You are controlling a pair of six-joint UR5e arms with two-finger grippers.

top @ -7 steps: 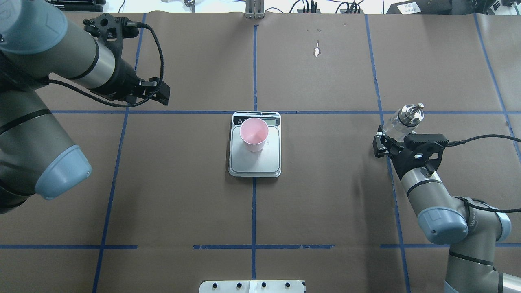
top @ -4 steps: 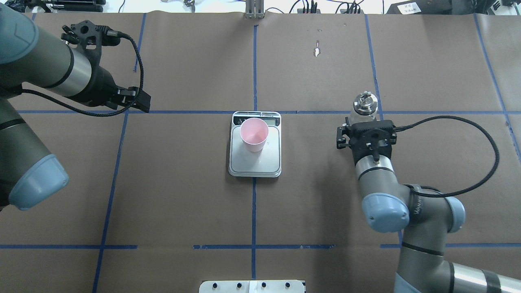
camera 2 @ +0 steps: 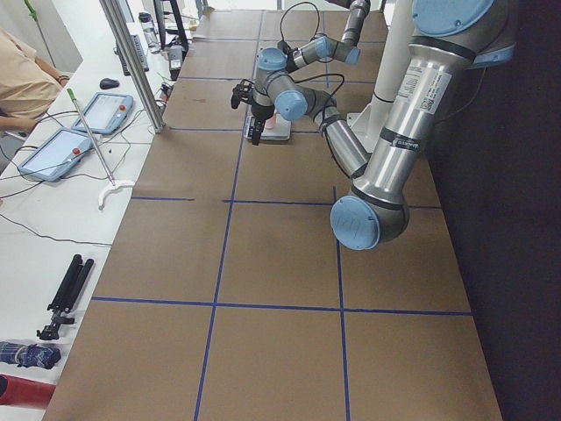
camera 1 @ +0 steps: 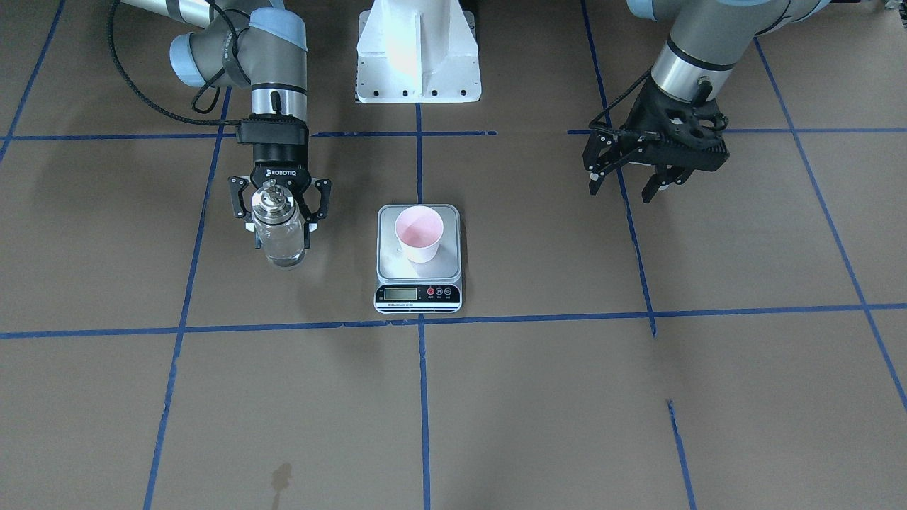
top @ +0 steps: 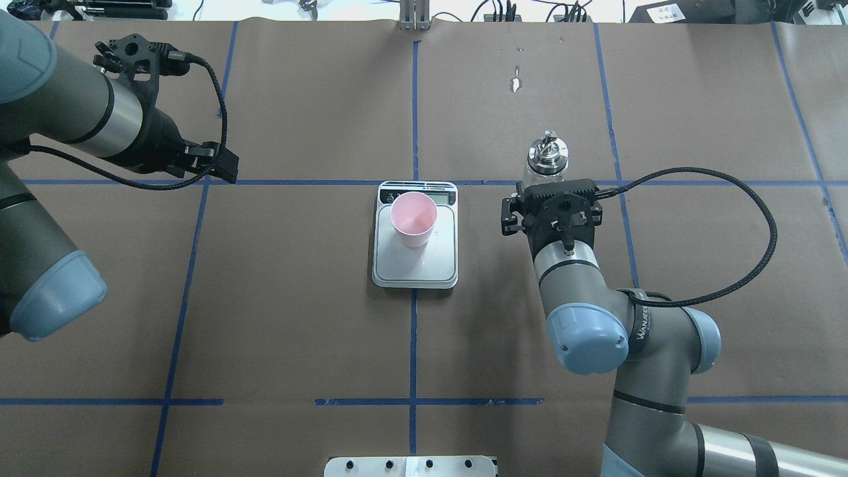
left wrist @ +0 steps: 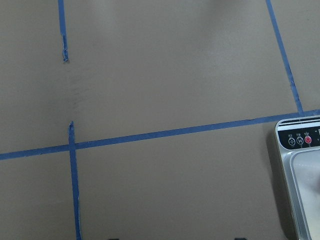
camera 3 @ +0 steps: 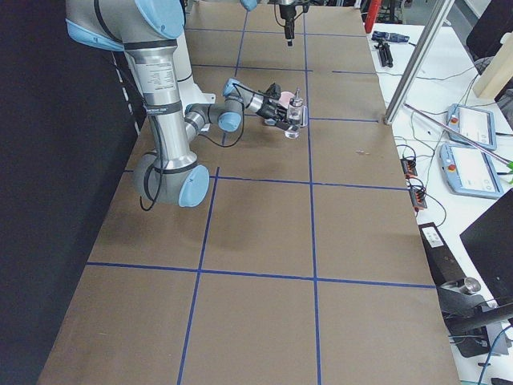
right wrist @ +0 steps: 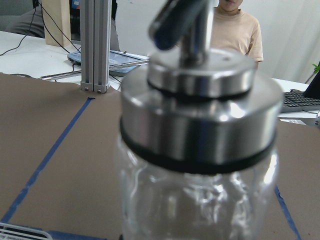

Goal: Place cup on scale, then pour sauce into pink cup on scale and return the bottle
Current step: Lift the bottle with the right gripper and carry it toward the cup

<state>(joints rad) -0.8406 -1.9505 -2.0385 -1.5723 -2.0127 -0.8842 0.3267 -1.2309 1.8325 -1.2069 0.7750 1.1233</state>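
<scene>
My right gripper clasps the glass bottle by its sides, upright, with the silver spout cap on top. The bottle is on my right of the scale, and a strip of bare brown table separates it from the scale's edge. The pink cup stands on the steel platform, its base inside the platform's edges. My left gripper hangs with fingers spread and empty, well off on the other side, with a wide stretch of open table between it and the scale.
</scene>
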